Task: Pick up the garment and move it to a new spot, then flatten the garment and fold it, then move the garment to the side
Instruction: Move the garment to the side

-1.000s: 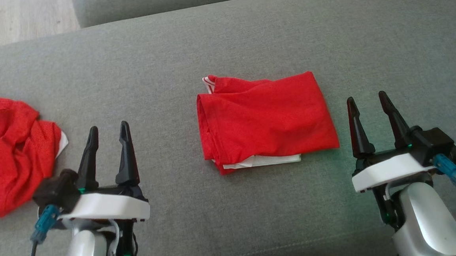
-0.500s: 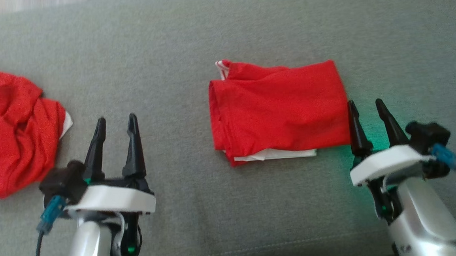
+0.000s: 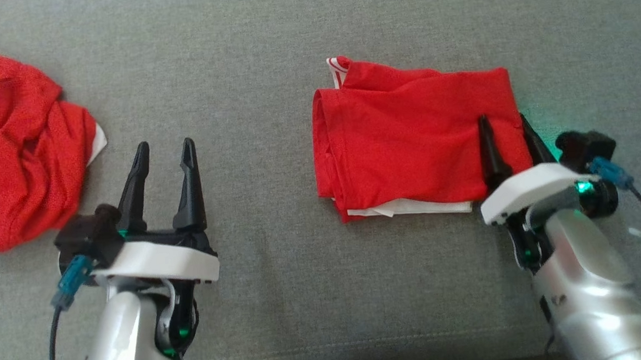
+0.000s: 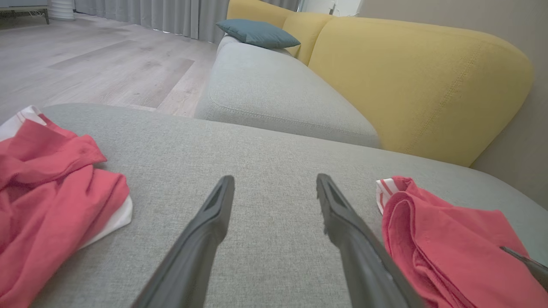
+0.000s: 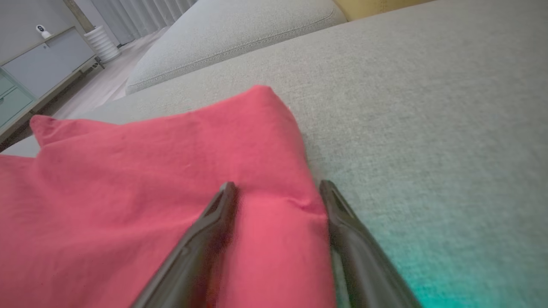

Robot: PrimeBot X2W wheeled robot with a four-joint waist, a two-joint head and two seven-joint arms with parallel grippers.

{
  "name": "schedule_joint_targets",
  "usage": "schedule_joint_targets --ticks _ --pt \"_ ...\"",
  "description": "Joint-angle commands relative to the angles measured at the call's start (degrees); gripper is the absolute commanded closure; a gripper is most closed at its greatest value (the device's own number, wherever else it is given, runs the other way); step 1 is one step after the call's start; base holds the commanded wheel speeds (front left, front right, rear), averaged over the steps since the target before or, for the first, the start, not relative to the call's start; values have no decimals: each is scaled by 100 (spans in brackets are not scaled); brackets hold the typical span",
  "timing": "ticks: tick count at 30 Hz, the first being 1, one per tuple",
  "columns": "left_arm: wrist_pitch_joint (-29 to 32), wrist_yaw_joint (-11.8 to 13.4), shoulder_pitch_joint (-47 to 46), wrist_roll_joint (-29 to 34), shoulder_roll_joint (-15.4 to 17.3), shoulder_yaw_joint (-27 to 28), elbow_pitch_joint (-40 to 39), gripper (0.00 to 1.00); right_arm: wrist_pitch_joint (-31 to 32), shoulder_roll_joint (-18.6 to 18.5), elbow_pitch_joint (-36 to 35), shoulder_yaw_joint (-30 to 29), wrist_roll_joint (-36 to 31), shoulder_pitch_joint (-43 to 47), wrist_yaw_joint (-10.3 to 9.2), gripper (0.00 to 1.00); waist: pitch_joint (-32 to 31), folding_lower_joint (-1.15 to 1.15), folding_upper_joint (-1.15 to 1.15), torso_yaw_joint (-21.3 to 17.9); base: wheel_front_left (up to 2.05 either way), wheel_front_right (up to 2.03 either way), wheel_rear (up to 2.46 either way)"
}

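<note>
Grey cushion (image 3: 269, 66) bearing red cloth.
A folded garment (image 3: 407, 136) lies right of centre; a crumpled heap (image 3: 13, 160), perhaps another garment, lies well apart at the left.

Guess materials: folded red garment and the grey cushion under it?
Folded red garment: thin matte cloth, possibly cotton; soft creases, white layer peeking out below. Grey cushion: coarse heathered upholstery weave, matte; grain visible, stitched seam near front edge.

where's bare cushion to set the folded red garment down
Bare grey cushion lies between the crumpled red garment and the folded red garment, beyond the open left claw; also nearer the robot than the folded one, between the two claws. Crowded: the folded garment's right edge, which the open right claw straddles.
</note>
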Motion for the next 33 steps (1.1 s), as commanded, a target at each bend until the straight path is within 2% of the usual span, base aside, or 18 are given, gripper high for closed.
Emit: schedule_joint_targets --ticks 1,7,11,12,17,24,29,33 --pt "-29 -31 -245 78 49 173 -170 0 -15 48 122 254 -13 -133 18 100 34 0 0 -26 0 0 0" --pt "-29 -66 -249 152 49 245 -154 0 -172 -15 194 257 -781 -504 18 100 11 0 0 -235 0 0 0" --pt "-29 -88 -245 168 49 268 -140 0 -206 -424 -27 190 -1269 -659 18 100 -49 0 0 -365 0 0 0" --pt "-29 -88 -245 168 49 268 -140 0 -206 -424 -27 190 -1269 -659 18 100 -49 0 0 -365 0 0 0" --pt "-29 -97 -239 167 49 274 -152 0 -133 -1234 -371 106 -1630 -786 18 100 -67 0 0 -486 0 0 0" --pt "-29 -125 -257 167 49 242 -176 0 141 -2433 -456 -149 -1639 -919 18 100 27 0 0 -507 0 0 0" --pt "-29 -148 -294 163 49 248 -189 0 168 -2875 -419 -523 -1543 -981 18 100 113 0 0 -451 0 0 0" --pt "-29 -156 -296 175 49 282 -186 0 161 -2884 -520 -553 -1499 -998 18 100 149 0 0 -432 0 0 0"
